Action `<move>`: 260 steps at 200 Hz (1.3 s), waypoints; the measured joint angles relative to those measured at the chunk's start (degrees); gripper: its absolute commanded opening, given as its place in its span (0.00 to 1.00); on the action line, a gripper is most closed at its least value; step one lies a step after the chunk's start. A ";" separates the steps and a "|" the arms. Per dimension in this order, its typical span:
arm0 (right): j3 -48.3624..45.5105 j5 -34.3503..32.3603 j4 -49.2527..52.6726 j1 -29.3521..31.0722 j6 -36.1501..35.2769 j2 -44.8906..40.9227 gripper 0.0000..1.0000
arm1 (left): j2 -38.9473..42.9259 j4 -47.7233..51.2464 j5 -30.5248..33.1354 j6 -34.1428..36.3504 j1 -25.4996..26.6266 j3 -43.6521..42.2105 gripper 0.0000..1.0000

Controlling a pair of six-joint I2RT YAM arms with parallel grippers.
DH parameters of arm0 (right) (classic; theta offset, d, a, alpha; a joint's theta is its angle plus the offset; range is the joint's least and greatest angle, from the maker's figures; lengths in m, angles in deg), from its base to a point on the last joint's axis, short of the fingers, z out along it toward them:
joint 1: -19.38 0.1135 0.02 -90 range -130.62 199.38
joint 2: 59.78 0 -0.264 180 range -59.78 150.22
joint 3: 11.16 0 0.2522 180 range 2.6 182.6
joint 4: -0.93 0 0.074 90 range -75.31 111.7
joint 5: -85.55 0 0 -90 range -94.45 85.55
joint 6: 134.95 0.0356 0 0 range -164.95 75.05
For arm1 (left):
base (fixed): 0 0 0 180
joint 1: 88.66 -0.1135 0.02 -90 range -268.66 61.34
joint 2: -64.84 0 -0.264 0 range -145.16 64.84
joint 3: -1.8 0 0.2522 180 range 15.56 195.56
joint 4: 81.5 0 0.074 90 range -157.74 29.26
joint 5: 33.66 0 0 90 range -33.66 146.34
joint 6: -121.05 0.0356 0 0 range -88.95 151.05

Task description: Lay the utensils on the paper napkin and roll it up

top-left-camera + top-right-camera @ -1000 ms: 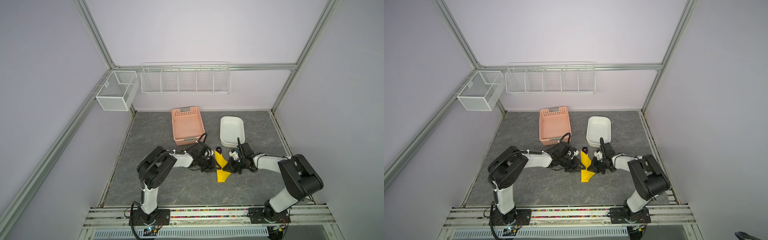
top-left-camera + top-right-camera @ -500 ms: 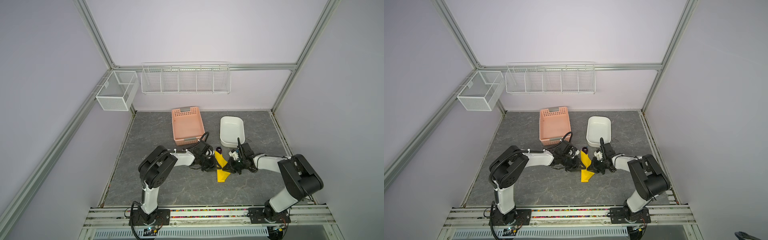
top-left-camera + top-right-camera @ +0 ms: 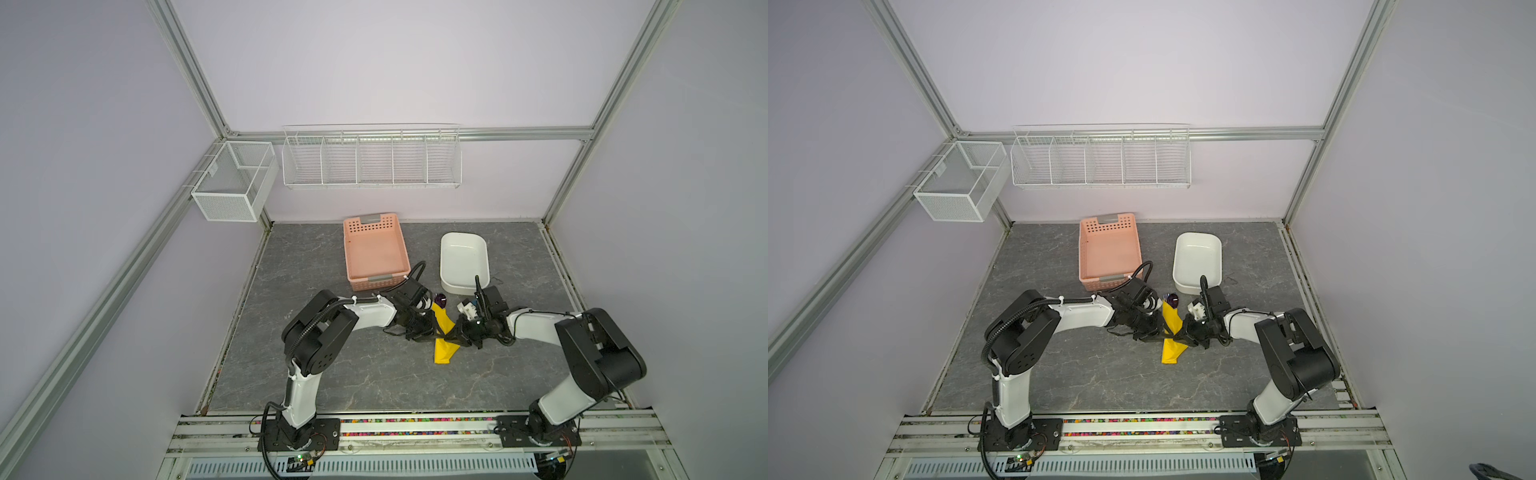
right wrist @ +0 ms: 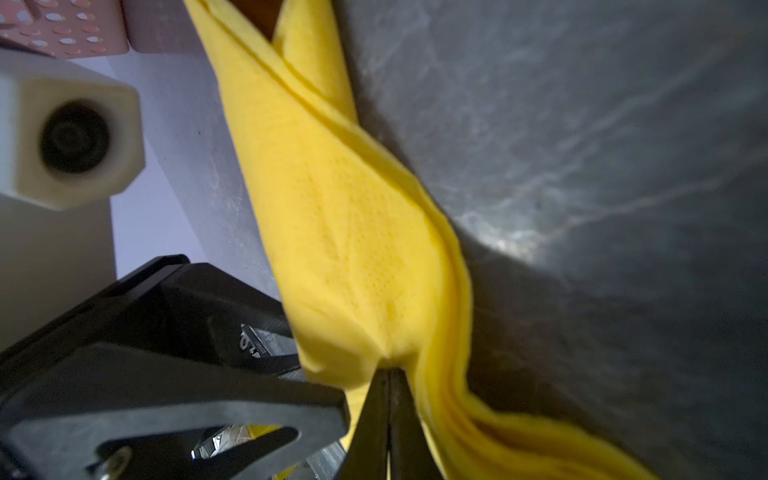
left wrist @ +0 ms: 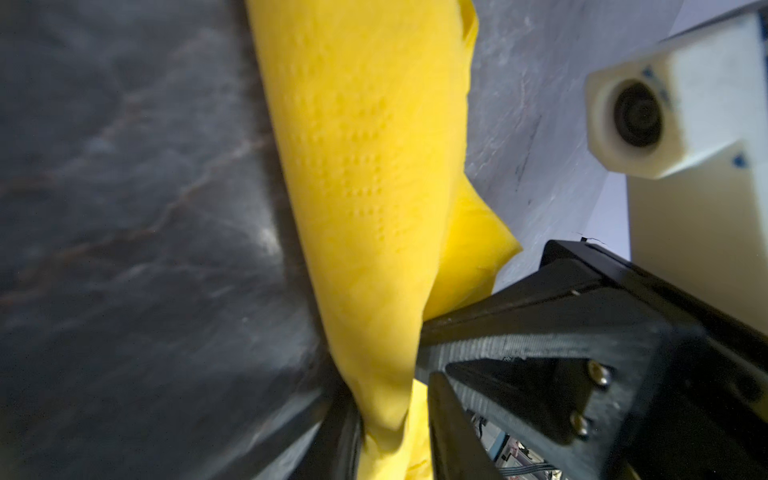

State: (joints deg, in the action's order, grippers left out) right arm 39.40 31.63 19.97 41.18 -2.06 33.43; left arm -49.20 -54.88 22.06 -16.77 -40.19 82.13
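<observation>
Hardly anything had moved since the earlier frames: the left gripper (image 3: 429, 330) had shifted only slightly beside the napkin (image 3: 441, 321), which kept its narrow, wrapped shape. The utensils (image 3: 439, 299) were already inside it. Only one glossy purple head poked out of the far end, just in front of the gap between the basket (image 3: 376, 249) and the tub (image 3: 463, 259).

Rolling looked well along but unfinished, since the near end fanned out in a loose flap on the table (image 3: 332, 374). The bundle lay around the table's middle, running back to front, and both grippers met it from opposite sides.

The right gripper (image 4: 390, 376) was fully closed, pinching a fold of the napkin at its tips. The left gripper's jaws stood narrowly apart with the roll between them. Whether they squeezed it could not be told.
</observation>
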 measured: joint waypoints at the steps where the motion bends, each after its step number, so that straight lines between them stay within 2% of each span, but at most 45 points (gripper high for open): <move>1: 0.00 0.00 0.00 0.00 0.00 0.00 0.07 | -0.02 0.13 0.04 0.00 0.02 0.07 0.26; 78: -0.02 0.00 -0.07 0.04 0.00 0.00 0.07 | -1.40 6.71 2.12 1.05 0.46 3.69 0.12; 114: -0.15 0.04 -0.48 0.11 0.00 -0.02 0.07 | -1.46 7.19 2.14 1.05 0.46 4.17 0.00; 191: -0.87 -0.46 -0.85 0.11 0.39 -1.05 0.07 | 0.00 3.43 2.78 2.49 0.66 1.55 0.00; 260: -0.92 -4.09 7.13 -0.26 0.02 -6.82 0.06 | 2.05 -4.09 2.89 4.42 0.28 -3.63 0.00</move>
State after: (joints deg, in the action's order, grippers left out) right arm 38.48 27.54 27.10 40.92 -2.04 26.61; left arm -47.14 -58.97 24.95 -12.35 -39.90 78.50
